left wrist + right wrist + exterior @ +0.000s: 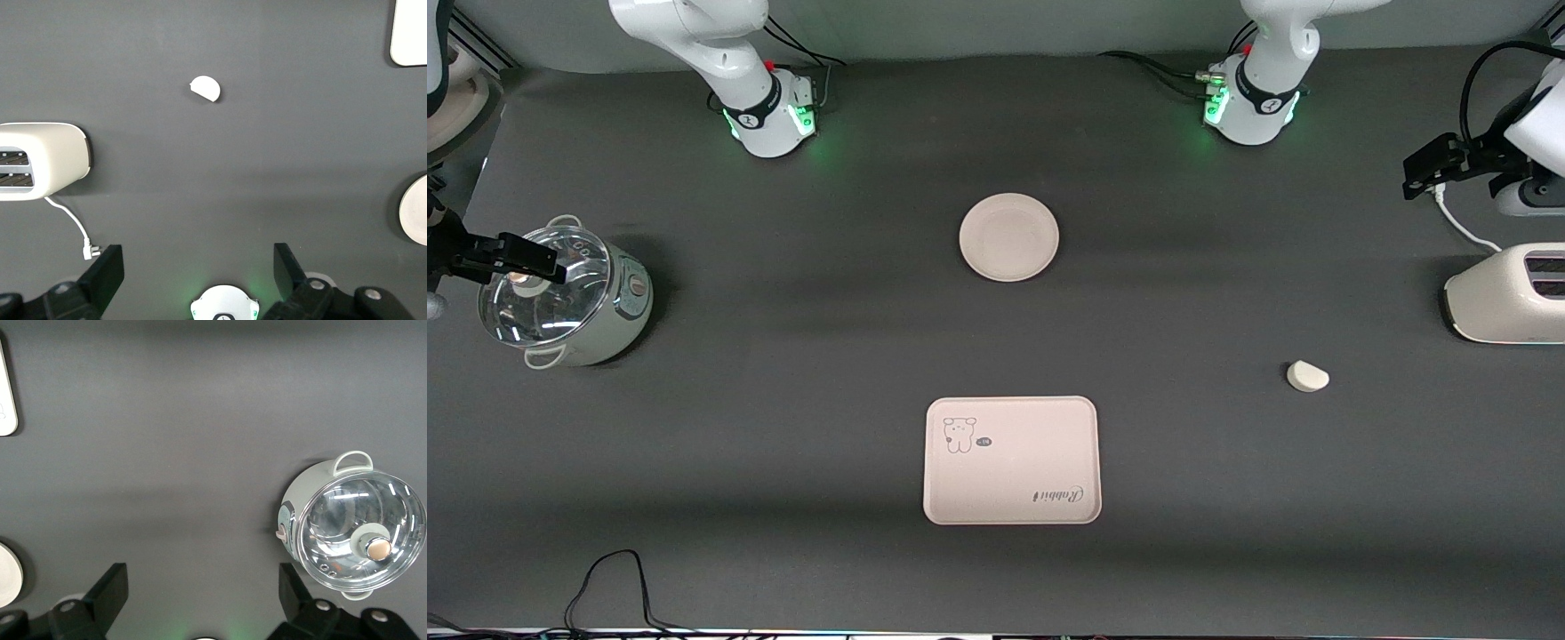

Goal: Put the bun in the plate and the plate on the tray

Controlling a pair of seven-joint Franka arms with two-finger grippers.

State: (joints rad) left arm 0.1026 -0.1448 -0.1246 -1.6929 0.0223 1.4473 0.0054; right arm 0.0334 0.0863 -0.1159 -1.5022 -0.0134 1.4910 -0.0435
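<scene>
judging the bun [1307, 376] light and soft, we'd pinch its sides; it sits on the bench near the toaster [1507, 294]. left gripper [193, 270] and right gripper [203, 590] hang wide open, empty.

Off-white bun [1307, 377], plain cream-beige plate [1009, 237], and a pale pinkish-cream tray [1011, 460] bearing a cartoon animal and cursive "Rabbit". Both rest on a dark grey table [783, 427].
</scene>
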